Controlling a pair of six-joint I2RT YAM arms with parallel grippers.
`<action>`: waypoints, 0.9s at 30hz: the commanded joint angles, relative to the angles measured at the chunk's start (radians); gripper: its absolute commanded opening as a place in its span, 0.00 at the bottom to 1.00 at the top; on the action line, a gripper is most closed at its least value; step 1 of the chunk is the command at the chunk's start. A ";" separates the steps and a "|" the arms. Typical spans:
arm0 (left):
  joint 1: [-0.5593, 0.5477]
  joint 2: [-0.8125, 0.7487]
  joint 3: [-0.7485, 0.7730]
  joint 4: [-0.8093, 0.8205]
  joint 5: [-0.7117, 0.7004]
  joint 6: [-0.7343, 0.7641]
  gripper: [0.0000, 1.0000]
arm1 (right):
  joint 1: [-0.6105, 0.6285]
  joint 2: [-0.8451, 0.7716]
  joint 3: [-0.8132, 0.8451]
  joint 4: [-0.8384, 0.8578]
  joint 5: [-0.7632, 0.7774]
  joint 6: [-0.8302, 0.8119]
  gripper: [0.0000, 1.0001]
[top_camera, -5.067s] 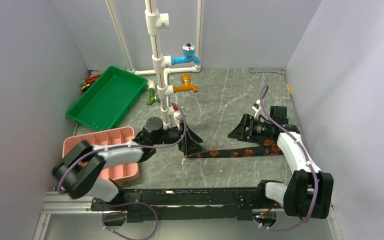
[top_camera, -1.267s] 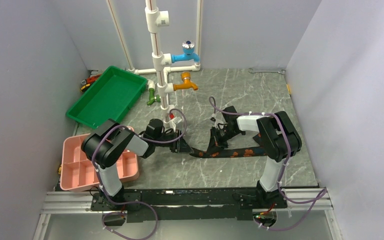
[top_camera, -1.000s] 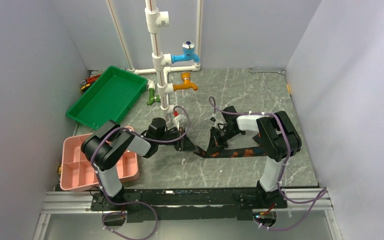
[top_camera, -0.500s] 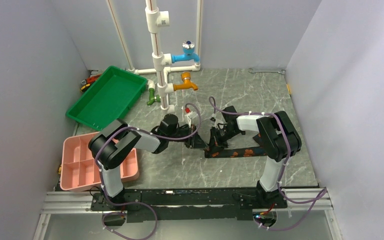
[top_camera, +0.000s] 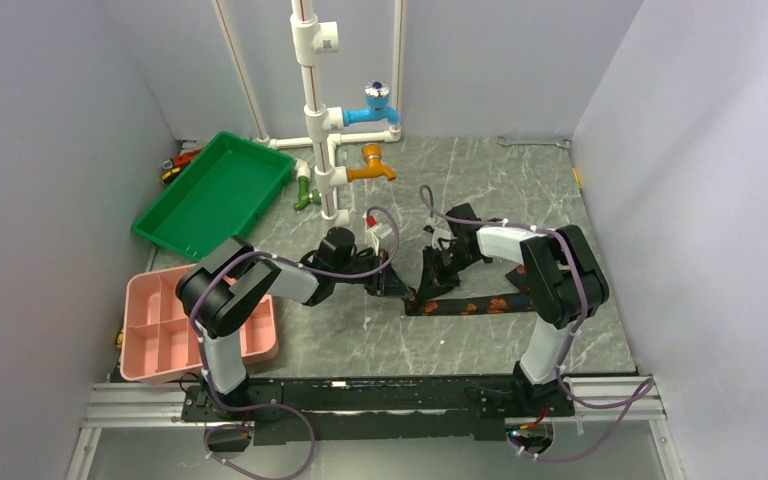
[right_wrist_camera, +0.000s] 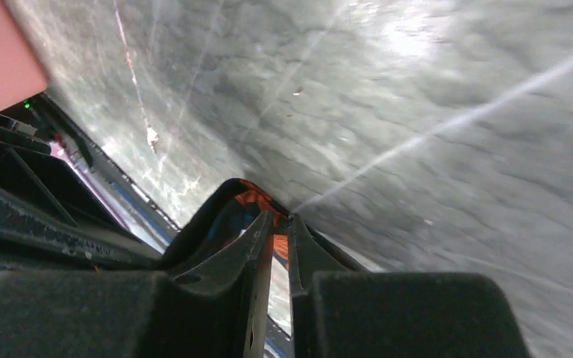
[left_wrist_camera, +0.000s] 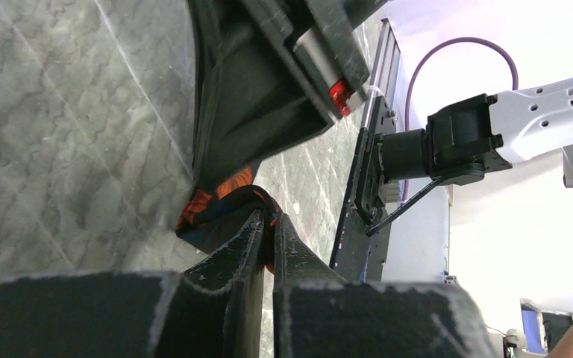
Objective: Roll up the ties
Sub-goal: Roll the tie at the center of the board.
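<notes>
Black fingers of the left gripper [left_wrist_camera: 266, 218] stand almost closed, with a fold of the tie [left_wrist_camera: 213, 210] pinched at their tips; the right gripper [right_wrist_camera: 280, 221] is likewise narrowed to a slit, with orange-patterned fabric between its tips, which it appears to clamp. Both grippers meet at the tie's left end, near the middle of the grey marbled table [top_camera: 480, 180]; the rest of the tie lies flat, running rightward toward the right arm's upright link. From above, the fingertips and the fold are masked by the gripper bodies, and the tie's right end passes out of sight behind that link; the right wrist view is blurred, but the fold shows as a dark loop with an orange pattern. A pink tray [top_camera: 150, 345] sits beside the left arm, a green tray [top_camera: 215, 190] farther back, and a white pipe stand [top_camera: 312, 110] behind the grippers. Compared with a second ago, the left gripper has moved right to meet the right one; five seconds ago the tie lay unfolded, reaching farther left.
</notes>
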 commanded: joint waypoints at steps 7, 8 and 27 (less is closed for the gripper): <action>-0.021 0.002 0.049 -0.017 0.012 0.022 0.12 | -0.184 -0.120 0.016 -0.134 0.002 -0.095 0.18; -0.024 0.005 0.056 -0.017 0.009 0.019 0.12 | -0.203 -0.128 0.011 -0.147 -0.021 -0.107 0.18; -0.079 0.162 0.180 -0.043 0.044 0.003 0.37 | -0.318 -0.146 -0.080 -0.224 -0.260 -0.177 0.56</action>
